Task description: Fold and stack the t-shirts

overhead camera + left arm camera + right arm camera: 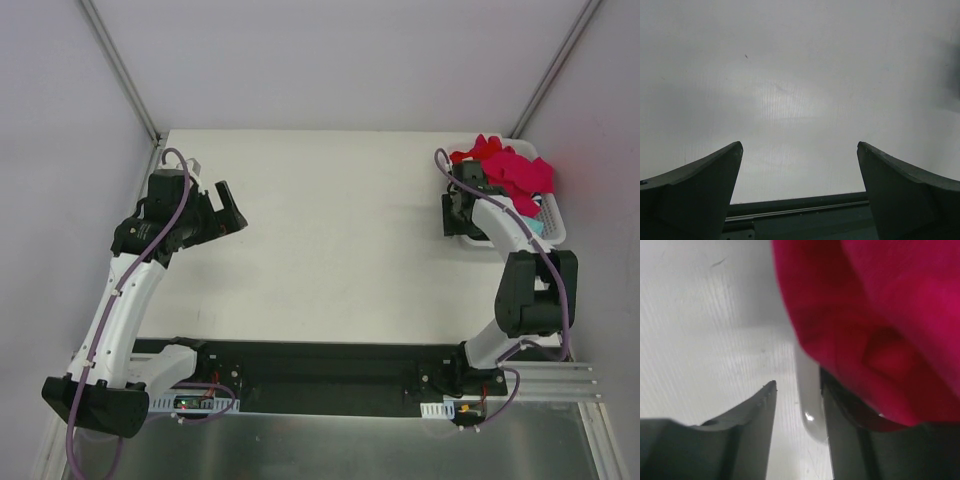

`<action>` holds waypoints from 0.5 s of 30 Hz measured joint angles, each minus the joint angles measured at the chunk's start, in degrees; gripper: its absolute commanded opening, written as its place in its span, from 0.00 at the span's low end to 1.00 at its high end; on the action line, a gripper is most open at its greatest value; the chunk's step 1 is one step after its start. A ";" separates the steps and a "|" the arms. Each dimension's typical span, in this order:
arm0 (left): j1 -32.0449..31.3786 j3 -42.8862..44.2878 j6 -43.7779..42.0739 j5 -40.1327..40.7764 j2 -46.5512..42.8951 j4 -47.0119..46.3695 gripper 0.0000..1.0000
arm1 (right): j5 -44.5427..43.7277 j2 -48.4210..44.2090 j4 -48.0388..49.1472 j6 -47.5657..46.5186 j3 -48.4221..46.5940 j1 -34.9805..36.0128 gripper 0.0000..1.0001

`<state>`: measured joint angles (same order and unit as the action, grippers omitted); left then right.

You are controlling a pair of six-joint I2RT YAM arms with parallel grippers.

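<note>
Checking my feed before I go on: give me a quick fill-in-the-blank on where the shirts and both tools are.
1. The basket of t-shirts sits on the table, at its far ____ corner.
2. Between its wide-open fingers, the left tool holds ____.
3. The right tool has the basket's rim ____ its fingers.
Missing words: right; nothing; between.
</note>
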<state>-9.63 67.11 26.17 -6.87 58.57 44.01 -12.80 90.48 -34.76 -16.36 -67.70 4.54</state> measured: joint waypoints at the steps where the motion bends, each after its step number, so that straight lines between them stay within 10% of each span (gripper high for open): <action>1: 0.00 0.00 0.00 0.02 -0.02 -0.02 0.99 | -0.52 1.29 0.61 -0.46 -0.02 0.00 0.24; 2: 0.00 0.00 0.00 0.11 -0.02 -0.02 0.99 | -0.94 2.23 1.44 -0.66 -0.13 -0.04 0.01; 15: 0.00 0.92 -0.02 1.57 0.39 -0.02 0.99 | -3.52 14.49 3.80 -6.10 -12.63 -0.50 0.01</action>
<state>-9.63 68.03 26.15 -5.30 58.96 43.99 -16.32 104.97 -30.96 -22.46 -80.34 4.03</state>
